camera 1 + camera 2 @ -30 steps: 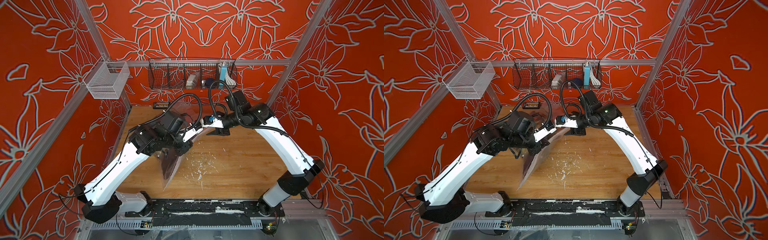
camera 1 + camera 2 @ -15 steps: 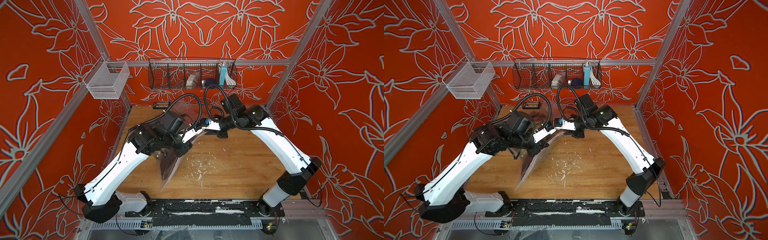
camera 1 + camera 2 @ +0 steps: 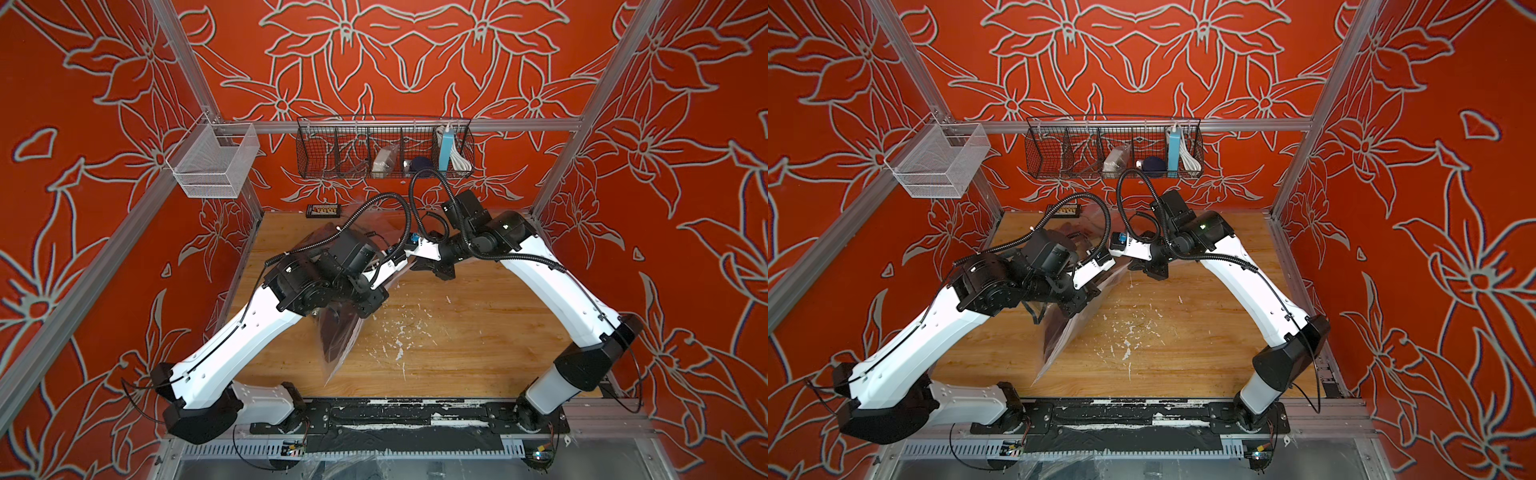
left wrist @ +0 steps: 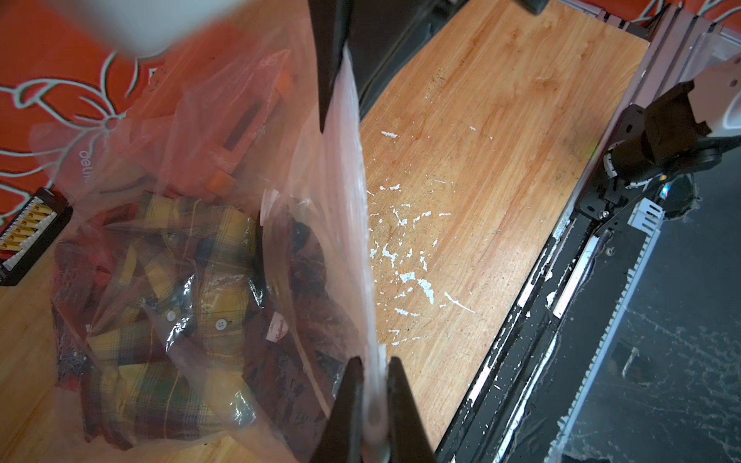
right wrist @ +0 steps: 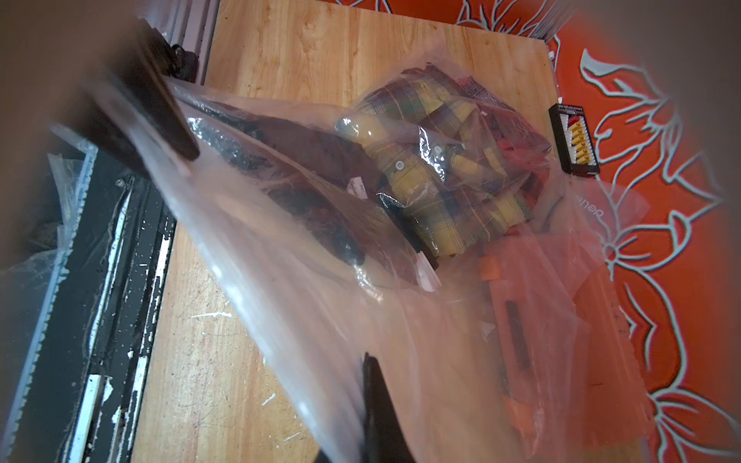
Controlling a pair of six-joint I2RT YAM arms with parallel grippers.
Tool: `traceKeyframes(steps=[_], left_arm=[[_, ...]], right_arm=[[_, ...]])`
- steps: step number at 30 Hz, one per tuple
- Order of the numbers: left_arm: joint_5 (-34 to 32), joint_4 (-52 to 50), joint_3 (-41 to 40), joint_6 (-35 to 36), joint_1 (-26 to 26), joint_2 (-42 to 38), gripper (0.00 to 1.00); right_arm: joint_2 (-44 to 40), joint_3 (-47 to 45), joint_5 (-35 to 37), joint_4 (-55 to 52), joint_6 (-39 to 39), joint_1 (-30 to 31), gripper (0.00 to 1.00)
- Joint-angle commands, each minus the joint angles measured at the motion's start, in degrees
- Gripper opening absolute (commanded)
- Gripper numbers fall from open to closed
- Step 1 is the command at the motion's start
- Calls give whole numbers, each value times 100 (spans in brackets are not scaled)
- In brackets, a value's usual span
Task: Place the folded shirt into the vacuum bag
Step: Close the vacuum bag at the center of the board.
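wooden table (image 4: 481,120) bears the vacuum bag (image 4: 312,248) (shirt (image 4: 180,260) inside) near a connector block (image 4: 28,232).

Shirt (image 4: 192,272) yellow-maroon plaid, white buttons; vacuum bag (image 4: 224,132) clear; table (image 4: 481,160) light wood grain; walls (image 3: 415,62) orange-red, pale floral outlines.

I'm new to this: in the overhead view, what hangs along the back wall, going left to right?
In a top view: white mesh basket → black wire rack, holding a white packet → dark blue round object → light blue box → white coiled cord.
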Motion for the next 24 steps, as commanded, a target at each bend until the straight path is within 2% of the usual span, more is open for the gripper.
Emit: traceKeyframes(steps=[1,8,17,24], left_arm=[[-99,-829,-201,-356,-142,-26,1],[-589,-1422,-239,-732,-436,254,4],[-524,-2117,75,-1313,-839,594,4],[-229,-2192,-169,-1805,-889,537,3]], right_arm=[[52,-20,145,371,735,-473,0],[270,169,680,481,1522,-865,0],[476,409,1471,741,2122,-1161,0],[555,477,1975,1148,2743,-1478,0]])
